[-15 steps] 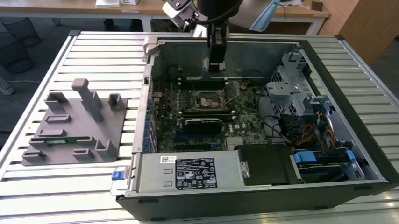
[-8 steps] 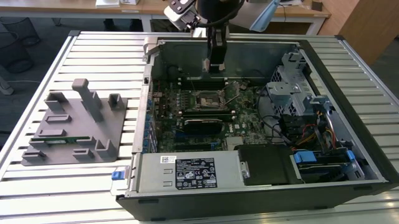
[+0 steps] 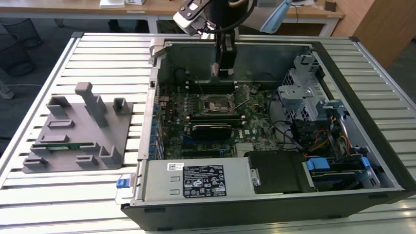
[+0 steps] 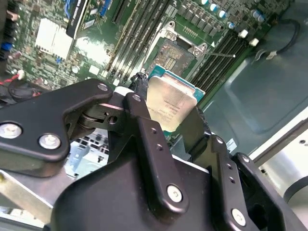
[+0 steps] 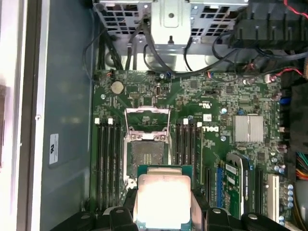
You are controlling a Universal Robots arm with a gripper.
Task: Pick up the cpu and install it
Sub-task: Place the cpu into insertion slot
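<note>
The cpu is a flat silver square with a green rim, and my gripper is shut on it, black fingers pressing its two sides. In the first wrist view the cpu hangs above the green motherboard, just short of the open socket with its metal frame raised. The same socket shows beyond the chip in the second wrist view. In the exterior view my gripper hovers over the back part of the open computer case, above and behind the socket.
Memory slots flank the socket on both sides. A drive cage and cables fill the case's side at the exterior view's right. A grey plastic tray with upright blocks lies on the slatted table at the exterior view's left.
</note>
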